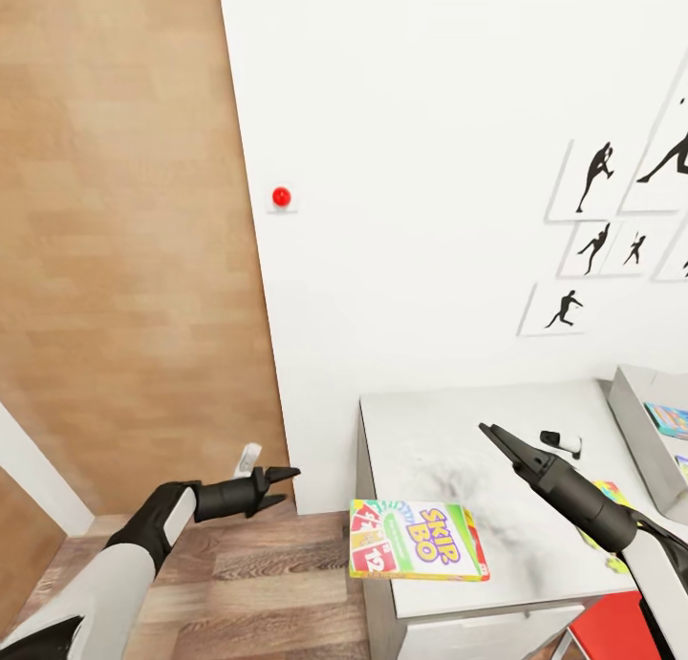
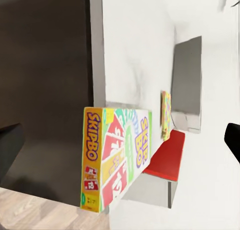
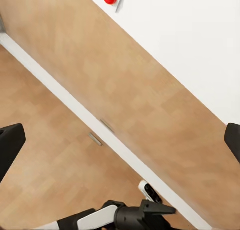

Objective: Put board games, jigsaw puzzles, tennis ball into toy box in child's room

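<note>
A board game (image 1: 416, 541), the white, green and red Skip-Bo box, lies flat on the table (image 1: 449, 431) at its near left corner, overhanging the edge. My left gripper (image 1: 277, 483) hangs open over the floor left of it, fingers pointing at the box (image 2: 117, 155), and does not touch it. My right gripper (image 1: 497, 437) is open and empty above the tabletop, pointing away from the box. The grey toy box (image 1: 635, 416) stands at the table's right end with colourful items (image 1: 669, 417) inside. A yellow-green jigsaw puzzle (image 1: 608, 493) peeks out from under my right arm.
A small black and white camera is mounted on my right gripper. A red seat (image 1: 612, 627) sits below the table's front edge. A wooden door (image 1: 124, 240) and a wall with a red button (image 1: 281, 197) stand left of the table.
</note>
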